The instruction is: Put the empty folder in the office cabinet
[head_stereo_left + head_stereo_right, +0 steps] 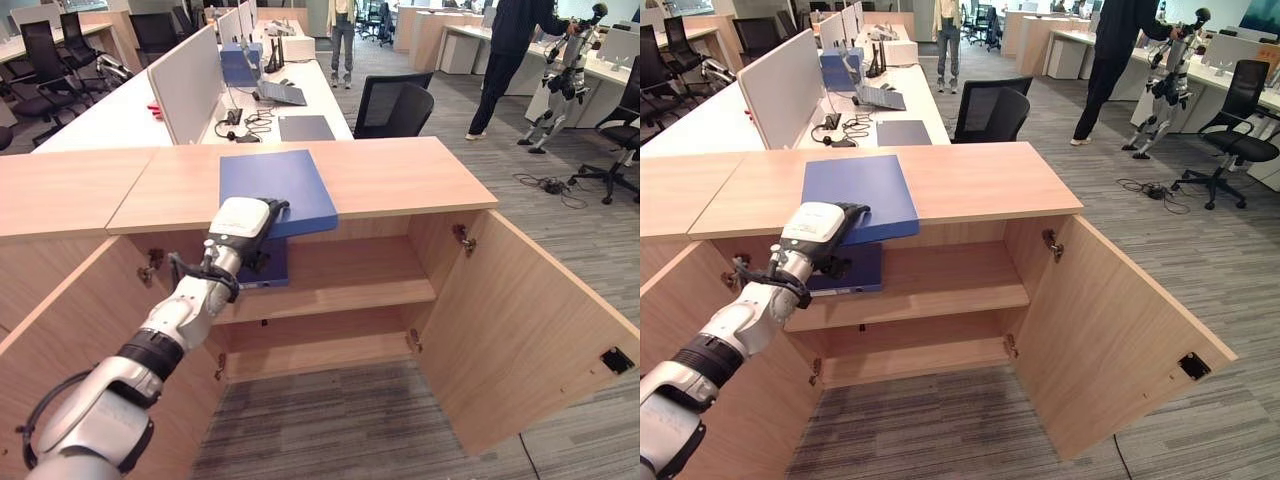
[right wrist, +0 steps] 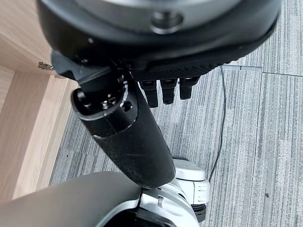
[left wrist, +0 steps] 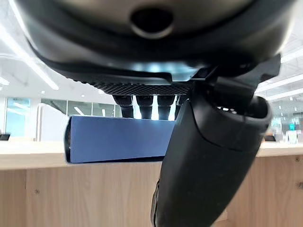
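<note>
1. Left eye view: the blue folder (image 1: 278, 188) lies flat on the cabinet top (image 1: 400, 175), its near edge hanging out past the counter edge above the open cabinet. My left robot hand (image 1: 243, 226) is at that overhanging near-left corner. I judge the main risk to be a one-corner grip: if I pull before the hold is firm, the folder could swing, slide off the edge and drop past the upper shelf (image 1: 350, 285) to the floor.

2. Right eye view: a second blue folder (image 1: 848, 270) already lies on the left part of the upper shelf, directly under the robot hand. Coming down with the folder, I could knock into it or set one edge on top of it. The right cabinet door (image 1: 1110, 330) stands wide open and well clear; the left door (image 1: 680, 310) sits close beside my forearm, so a wide swing might catch it.

3. Left wrist view: the fingers (image 3: 144, 104) reach over the top face of the folder and the thumb (image 3: 208, 156) stands below and in front of its edge. It looks like a loose bracket around the corner, still nearly fully open; I cannot tell if thumb and fingers actually press the folder.

4. Right wrist view: the right robot hand (image 2: 142, 61) hangs over the grey carpet (image 2: 260, 118) beside the cabinet, fingers relaxed, holding nothing.
</note>
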Tool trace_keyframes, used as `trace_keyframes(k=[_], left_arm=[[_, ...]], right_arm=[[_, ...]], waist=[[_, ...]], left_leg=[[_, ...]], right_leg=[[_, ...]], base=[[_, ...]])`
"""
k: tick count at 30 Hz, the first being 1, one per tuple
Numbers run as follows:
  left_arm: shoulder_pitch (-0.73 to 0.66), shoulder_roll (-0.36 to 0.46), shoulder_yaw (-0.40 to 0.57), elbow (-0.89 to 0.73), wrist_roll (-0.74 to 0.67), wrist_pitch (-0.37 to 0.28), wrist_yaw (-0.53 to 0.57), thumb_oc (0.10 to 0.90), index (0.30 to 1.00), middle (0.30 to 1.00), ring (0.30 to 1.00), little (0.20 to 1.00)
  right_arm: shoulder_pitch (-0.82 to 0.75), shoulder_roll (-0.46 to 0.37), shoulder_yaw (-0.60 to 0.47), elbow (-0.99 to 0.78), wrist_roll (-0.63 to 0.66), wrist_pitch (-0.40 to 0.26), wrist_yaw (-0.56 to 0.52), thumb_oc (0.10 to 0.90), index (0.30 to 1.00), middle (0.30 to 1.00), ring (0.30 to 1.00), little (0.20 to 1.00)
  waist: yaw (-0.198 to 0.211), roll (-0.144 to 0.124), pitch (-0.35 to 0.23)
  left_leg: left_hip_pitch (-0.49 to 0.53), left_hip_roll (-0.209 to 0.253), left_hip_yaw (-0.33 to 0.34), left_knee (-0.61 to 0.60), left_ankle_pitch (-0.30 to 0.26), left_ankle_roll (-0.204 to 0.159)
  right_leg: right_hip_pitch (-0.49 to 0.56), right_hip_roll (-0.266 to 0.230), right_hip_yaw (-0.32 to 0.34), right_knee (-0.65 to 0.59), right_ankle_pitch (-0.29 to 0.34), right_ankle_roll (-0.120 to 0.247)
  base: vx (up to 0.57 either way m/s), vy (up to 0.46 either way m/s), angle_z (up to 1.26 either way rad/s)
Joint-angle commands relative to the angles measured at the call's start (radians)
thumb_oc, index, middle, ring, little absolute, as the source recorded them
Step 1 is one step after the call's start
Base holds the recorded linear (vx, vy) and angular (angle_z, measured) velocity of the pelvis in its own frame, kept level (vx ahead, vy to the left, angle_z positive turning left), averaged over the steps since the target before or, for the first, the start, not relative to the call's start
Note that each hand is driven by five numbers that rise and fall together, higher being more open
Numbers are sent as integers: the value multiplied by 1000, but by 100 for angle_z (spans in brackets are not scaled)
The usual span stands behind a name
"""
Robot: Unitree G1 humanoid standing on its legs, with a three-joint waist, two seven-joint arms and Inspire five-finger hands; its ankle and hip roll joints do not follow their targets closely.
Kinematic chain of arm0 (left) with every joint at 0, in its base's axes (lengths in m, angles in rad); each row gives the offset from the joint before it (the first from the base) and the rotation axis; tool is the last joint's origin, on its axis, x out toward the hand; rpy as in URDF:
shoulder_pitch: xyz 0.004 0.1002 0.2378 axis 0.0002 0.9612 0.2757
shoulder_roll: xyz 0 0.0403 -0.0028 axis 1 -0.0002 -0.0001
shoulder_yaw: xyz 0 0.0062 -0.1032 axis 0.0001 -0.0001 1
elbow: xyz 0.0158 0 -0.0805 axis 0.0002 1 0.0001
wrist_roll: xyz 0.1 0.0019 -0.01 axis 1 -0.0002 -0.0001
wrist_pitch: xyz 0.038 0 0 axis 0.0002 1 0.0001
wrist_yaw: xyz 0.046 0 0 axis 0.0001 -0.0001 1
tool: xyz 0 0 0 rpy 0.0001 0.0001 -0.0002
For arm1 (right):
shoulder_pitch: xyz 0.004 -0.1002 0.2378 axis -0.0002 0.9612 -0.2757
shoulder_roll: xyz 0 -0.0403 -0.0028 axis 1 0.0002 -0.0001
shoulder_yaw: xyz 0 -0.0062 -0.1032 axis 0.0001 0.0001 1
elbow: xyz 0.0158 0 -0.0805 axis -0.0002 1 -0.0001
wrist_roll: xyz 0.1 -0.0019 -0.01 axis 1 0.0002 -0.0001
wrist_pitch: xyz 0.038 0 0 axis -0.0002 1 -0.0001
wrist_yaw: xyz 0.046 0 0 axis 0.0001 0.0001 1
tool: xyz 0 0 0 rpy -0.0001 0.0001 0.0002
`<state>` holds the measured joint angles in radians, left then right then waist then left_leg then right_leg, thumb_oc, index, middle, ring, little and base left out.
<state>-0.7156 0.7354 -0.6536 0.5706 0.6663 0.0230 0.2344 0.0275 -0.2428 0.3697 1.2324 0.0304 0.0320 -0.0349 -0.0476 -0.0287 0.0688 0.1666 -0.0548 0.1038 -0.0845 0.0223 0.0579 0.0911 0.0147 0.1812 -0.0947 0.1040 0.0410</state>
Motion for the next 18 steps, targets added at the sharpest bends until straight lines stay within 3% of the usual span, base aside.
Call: trace_keyframes(k=[1,2,10,18], left_arm=[[-230,66,-26,116,117,32,65,456,385,385,385,385],[-234,69,-41,134,144,37,73,400,300,300,300,300],[-268,60,-109,326,240,85,149,400,300,300,300,300],[-291,46,-131,403,242,100,179,400,300,300,300,300]], right_arm=[[-40,-26,33,54,-17,-16,4,800,900,900,900,900],[-39,-25,36,57,-17,-18,2,800,900,900,900,900],[-34,-21,54,80,-15,-35,-20,800,900,900,900,900],[-36,-17,57,96,-5,-42,-34,800,900,900,900,900]], waist=[[3,24,-38],[3,24,-38],[-1,22,-42],[-1,23,-45]], left_leg=[[26,-25,-74,-3,-120,14],[26,-25,-73,-3,-120,13],[28,-23,-69,-3,-122,13],[29,-24,-75,-3,-122,12]], right_leg=[[52,6,-50,28,-83,62],[52,6,-50,28,-83,62],[51,7,-52,29,-85,60],[54,5,-62,26,-86,58]], base=[[0,0,0],[0,0,0],[-2,-1,-1],[0,0,0]])
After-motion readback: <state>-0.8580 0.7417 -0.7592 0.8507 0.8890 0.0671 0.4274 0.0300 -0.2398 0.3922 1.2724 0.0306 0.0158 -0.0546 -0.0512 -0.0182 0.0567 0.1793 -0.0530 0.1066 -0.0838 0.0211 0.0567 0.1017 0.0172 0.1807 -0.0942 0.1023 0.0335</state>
